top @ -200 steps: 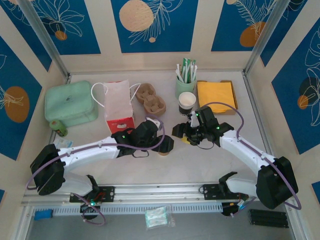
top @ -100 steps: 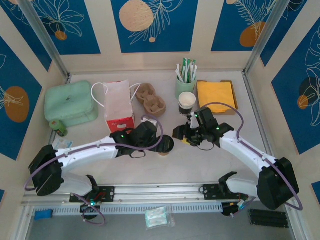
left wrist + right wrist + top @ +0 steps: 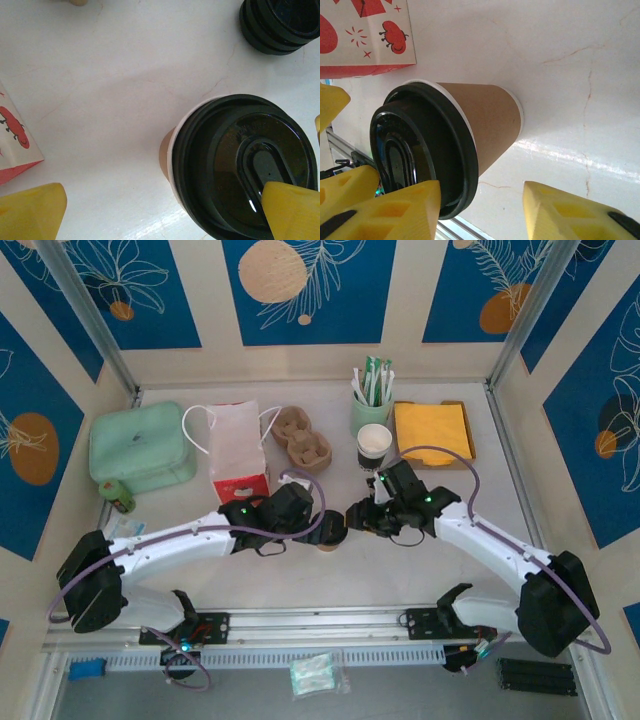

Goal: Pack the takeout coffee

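Takeout coffee (image 3: pixel 331 531) stood upright on the counter (image 3: pixel 300 580), near centre, black lid on. Left tool (image 3: pixel 164 192) hung above it, fully released. One of its yellow fingers (image 3: pixel 31 212) was well clear at the cup's 9 o'clock, and the other overlapped the lid rim in the wrist view; contact could not be told. Right tool (image 3: pixel 479 189) sat at the cup's 3 o'clock in the overhead view, jaws parted with counter and the lid's edge showing between them, grasping nothing. Its nearer pad was just beside the lid. Red-and-white paper bag (image 3: pixel 238 455) stood at the cup's 10 o'clock. Lidless white cup (image 3: pixel 374 445) stood at 1 o'clock.
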You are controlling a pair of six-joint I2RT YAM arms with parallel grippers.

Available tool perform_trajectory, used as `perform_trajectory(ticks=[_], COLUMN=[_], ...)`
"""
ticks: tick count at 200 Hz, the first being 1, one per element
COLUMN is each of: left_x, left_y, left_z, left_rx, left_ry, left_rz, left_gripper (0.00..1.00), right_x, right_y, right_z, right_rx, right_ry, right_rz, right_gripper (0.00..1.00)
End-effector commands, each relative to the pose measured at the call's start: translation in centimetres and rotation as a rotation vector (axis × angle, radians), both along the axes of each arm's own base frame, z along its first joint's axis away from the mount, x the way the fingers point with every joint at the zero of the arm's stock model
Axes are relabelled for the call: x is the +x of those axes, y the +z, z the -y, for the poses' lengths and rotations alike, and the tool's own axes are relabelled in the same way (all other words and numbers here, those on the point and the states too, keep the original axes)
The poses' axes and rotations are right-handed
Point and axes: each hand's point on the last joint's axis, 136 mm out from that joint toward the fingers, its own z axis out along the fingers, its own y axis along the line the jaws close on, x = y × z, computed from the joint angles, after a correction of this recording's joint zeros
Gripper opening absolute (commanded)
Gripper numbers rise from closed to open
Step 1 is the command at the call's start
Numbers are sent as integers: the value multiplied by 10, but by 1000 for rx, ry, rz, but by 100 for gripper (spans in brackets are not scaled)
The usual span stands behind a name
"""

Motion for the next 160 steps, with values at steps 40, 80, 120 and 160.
perform_trajectory(ticks=[40, 80, 120, 160], left_x=[5, 5, 5, 0], left_y=[-4, -7, -14, -33], left_z=[-16, -19, -23, -28], left_rx=[49, 56, 73, 93], left_ry=[23, 30, 34, 41], left_rz=[10, 6, -4, -36], left_gripper=[99, 99, 99, 99], right_x=[10, 10, 11, 11], right_y=[9, 8, 7, 1], right_z=[-18, -24, -23, -19], right_rx=[11, 12, 0, -29], right_ry=[44, 57, 54, 49], right_rz=[25, 22, 22, 23], right_gripper=[28, 24, 25, 28])
